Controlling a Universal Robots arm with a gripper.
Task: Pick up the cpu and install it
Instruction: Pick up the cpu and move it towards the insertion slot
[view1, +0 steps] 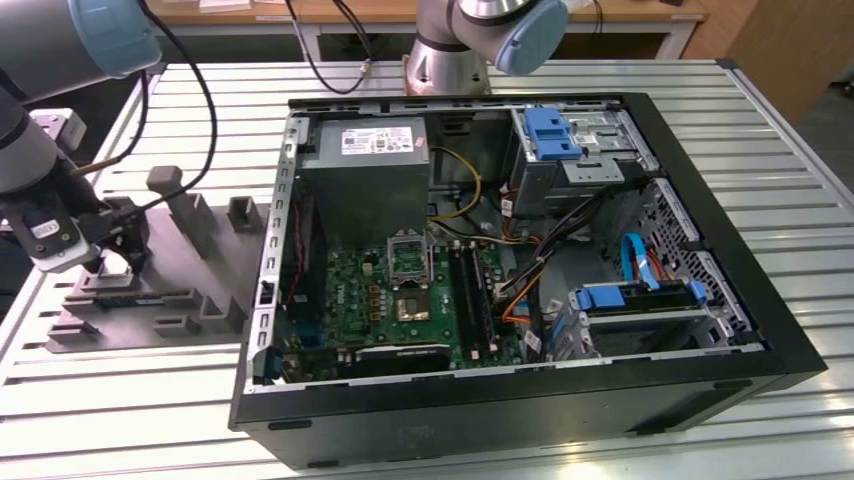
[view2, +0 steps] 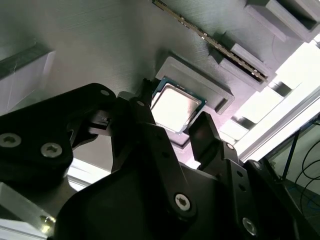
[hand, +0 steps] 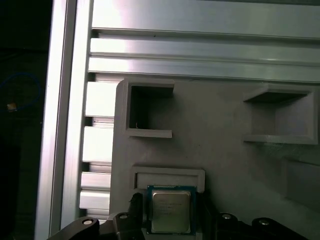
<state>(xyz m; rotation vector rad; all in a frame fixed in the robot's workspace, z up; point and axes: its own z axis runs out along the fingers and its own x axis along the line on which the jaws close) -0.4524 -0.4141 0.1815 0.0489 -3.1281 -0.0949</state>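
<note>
The tool is seen at the exterior view's left, lowered onto a grey moulded holder that lies on the slatted metal desk, beside an opened computer case. The case is laid on its side, and a green circuit board is exposed inside it, well apart from the tool.

In both wrist views the cpu is found lying flat in a shallow square recess of the holder, silvery top upward, with a raised lip of the holder just beside one edge. The black fingers stand beside two opposite sides of the cpu, one on each side, so that the chip sits directly between them. They are still part open and not yet clamped onto its edges. The cpu is still seated in its recess and has not been lifted clear.
</note>
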